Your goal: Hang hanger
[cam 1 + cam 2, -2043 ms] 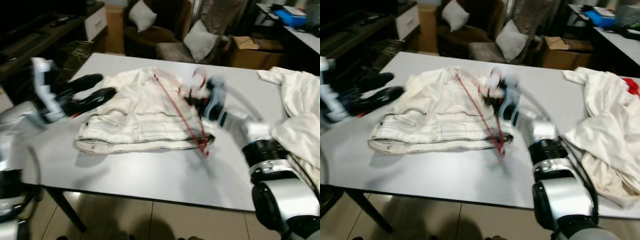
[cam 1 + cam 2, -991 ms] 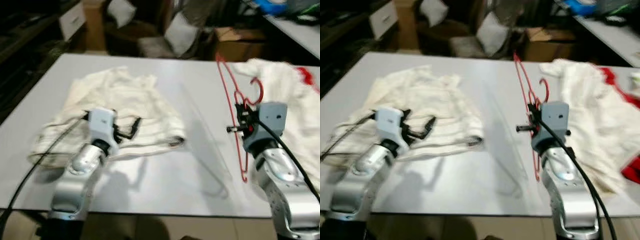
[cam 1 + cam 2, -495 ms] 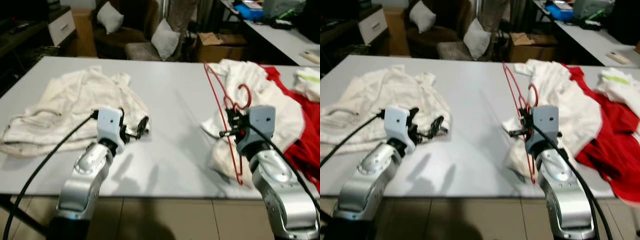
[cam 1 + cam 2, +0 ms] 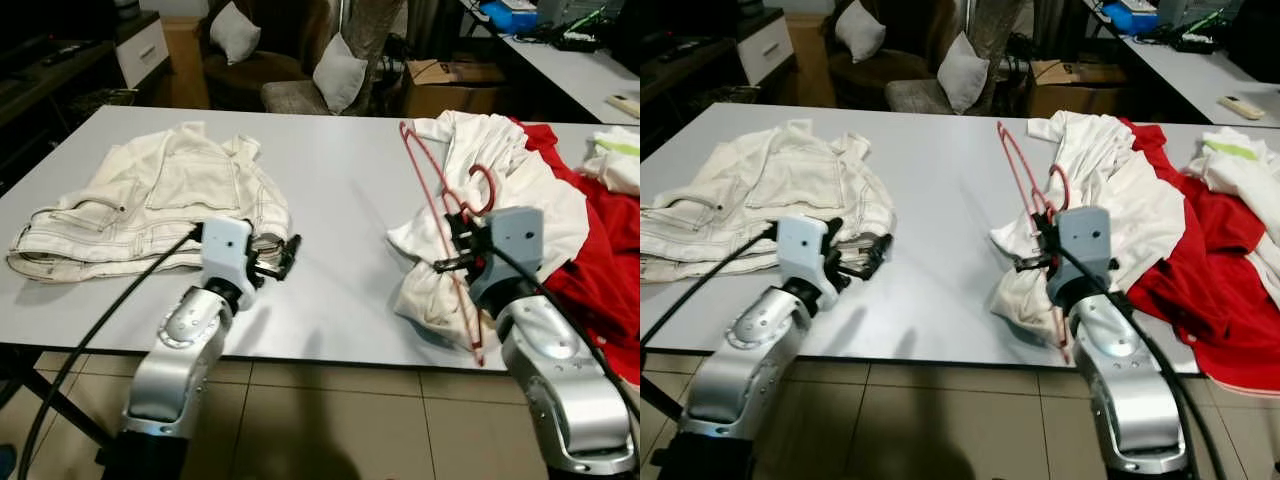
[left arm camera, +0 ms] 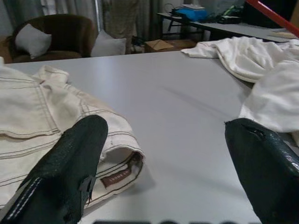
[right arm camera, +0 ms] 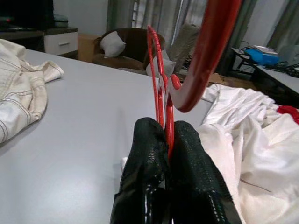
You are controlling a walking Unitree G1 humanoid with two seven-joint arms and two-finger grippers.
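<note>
At the left of the head views, a cream denim jacket [image 4: 150,205] is spread on the grey table [image 4: 330,200], its hem reaching toward the frame's centre. Just right of that hem, in the lower left-centre, the left gripper [image 4: 278,256] is held low over the table, and its two black fingers [image 5: 70,172] are seen set wide apart in the left wrist view, with nothing between them and the jacket's labelled edge beside one of them. The middle of the table is seen as bare grey surface. Right of centre, the red hanger [image 4: 440,215] is held tilted, its long wire running from the upper middle of the frame down to the table's near edge and its hook curled to the right. The right gripper [image 4: 1037,251] is clamped on the wire near the hook; in the right wrist view its fingers [image 6: 145,177] are pressed together around the red wire. Under and behind the hanger a white garment [image 4: 520,190] is heaped, and a red cloth [image 4: 600,260] is spread at the far right.
</note>
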